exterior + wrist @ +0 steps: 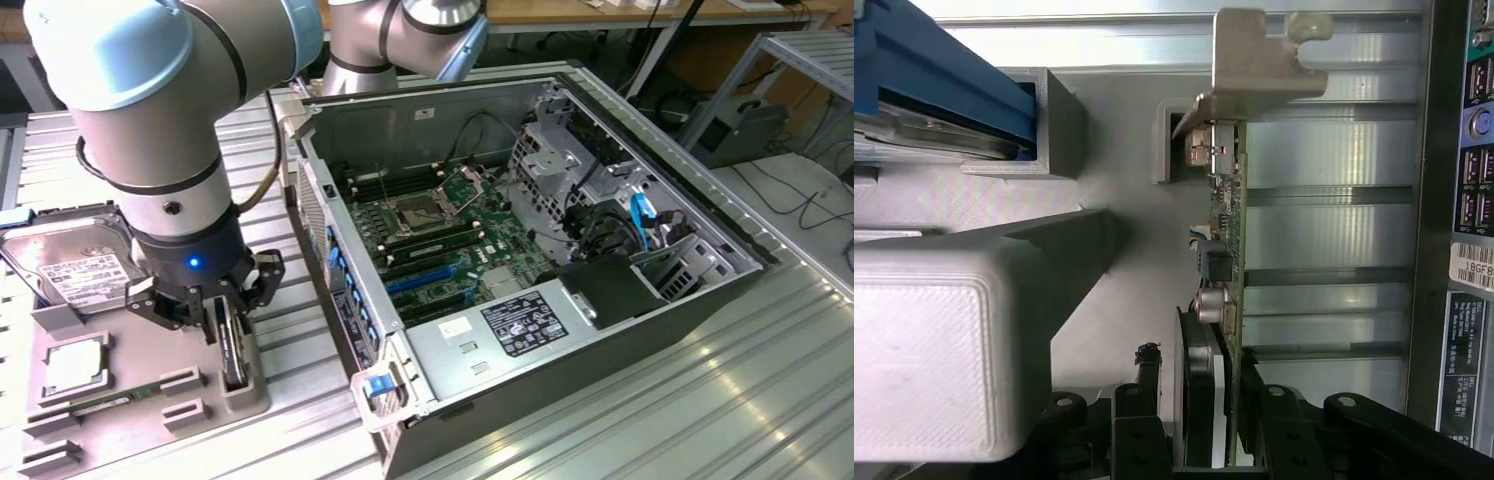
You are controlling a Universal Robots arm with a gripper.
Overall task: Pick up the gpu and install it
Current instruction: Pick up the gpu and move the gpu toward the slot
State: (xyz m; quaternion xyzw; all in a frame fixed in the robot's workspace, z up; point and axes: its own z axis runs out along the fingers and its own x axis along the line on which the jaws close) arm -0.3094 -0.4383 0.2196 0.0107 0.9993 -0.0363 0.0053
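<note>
The claw [214, 315] straddles the gpu [238, 358], hemmed between the hard drive [67, 270] and the case wall [318, 215].

A silver-grey arm [134, 110] bears a black end effector [218, 318].

arm [140, 120]: big grey tubes, bent at the joint, reaching down | wrist [190, 255]: black, small blue light on, pointing straight down | gripper [222, 312]: black, held low, tips down | fingers [1146, 400]: a bit apart, maybe not squeezed in all the way
</note>
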